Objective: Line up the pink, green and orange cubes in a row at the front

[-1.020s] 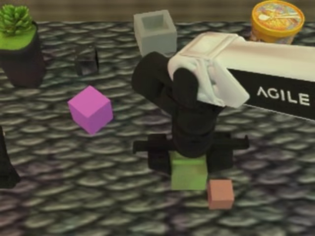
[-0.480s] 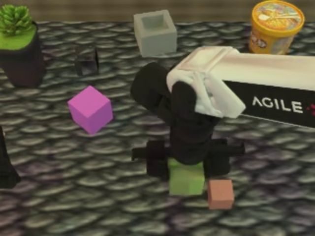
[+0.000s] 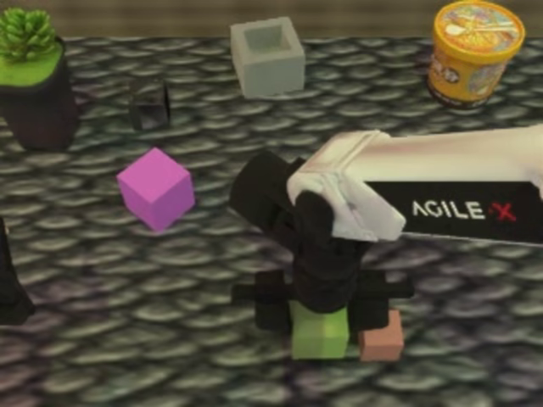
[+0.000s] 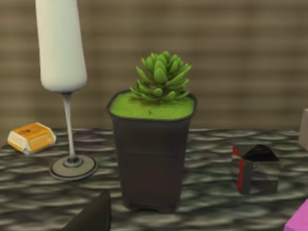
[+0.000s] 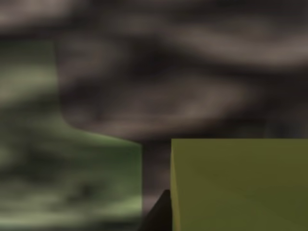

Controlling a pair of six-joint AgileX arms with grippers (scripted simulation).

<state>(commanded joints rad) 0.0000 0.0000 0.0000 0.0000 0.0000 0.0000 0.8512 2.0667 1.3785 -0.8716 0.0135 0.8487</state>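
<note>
Top view: my right tool [image 3: 321,312] pinches the green cube [image 3: 320,332] at the tabletop's front, orange cube [image 3: 381,337] just beside; setting down could nudge it. Pink cube [image 3: 155,188] sits well apart.

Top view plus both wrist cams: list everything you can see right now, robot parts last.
Pink cube: one, magenta, left of centre.
Green cube: one, lime, front, under the right gripper.
Orange cube: one, salmon, right beside the green.
Dark cube: one, grey-black, back left.
Hollow box: one, pale grey, back centre.
Potted succulent: one, green in dark pot, back left.
Tub: one, yellow, back right.
Glass: one, white; burger box: one, orange; left wrist view only.
Right gripper: over the green cube.
Left arm: left edge.
</note>
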